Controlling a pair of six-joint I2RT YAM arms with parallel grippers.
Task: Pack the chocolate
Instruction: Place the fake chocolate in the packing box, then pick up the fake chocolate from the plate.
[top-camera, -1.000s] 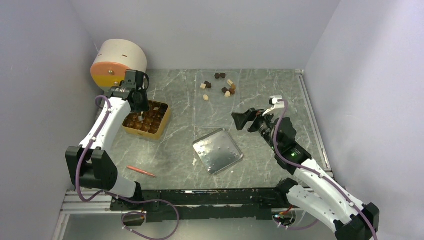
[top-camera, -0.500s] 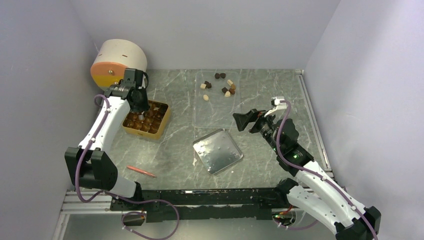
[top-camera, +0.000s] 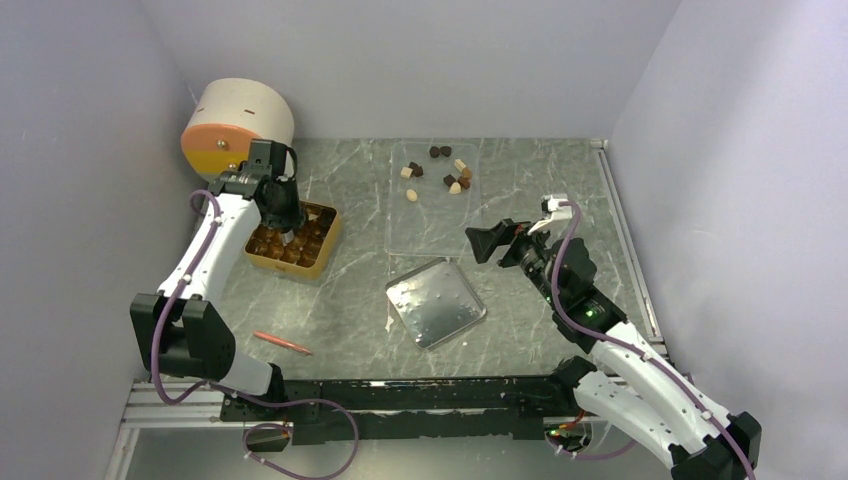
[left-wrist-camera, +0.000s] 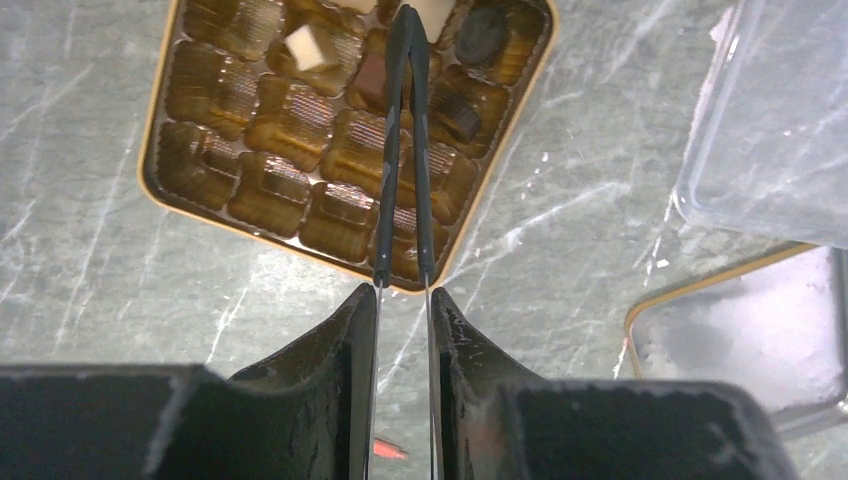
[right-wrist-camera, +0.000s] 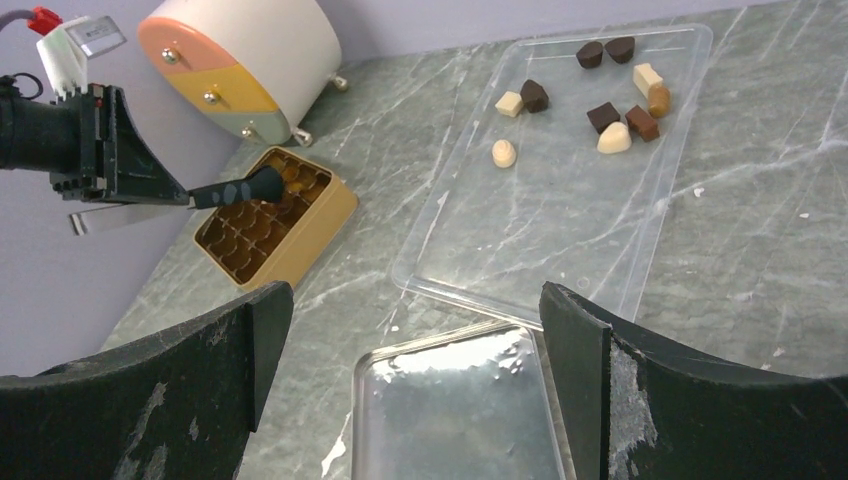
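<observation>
The left gripper (left-wrist-camera: 402, 290) clamped slim black tongs (left-wrist-camera: 400, 150) over the golden box (left-wrist-camera: 150, 150). Its ribbed cups held blocky chocolates (left-wrist-camera: 375, 80); others lay on the clear plastic tray (right-wrist-camera: 560, 230). The right gripper (right-wrist-camera: 415, 300) gaped. The tong tips were in view.

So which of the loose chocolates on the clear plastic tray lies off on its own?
The rounded cream chocolate toward the near-left side of the clear plastic tray. Every other piece sits close beside a neighbour.
</observation>
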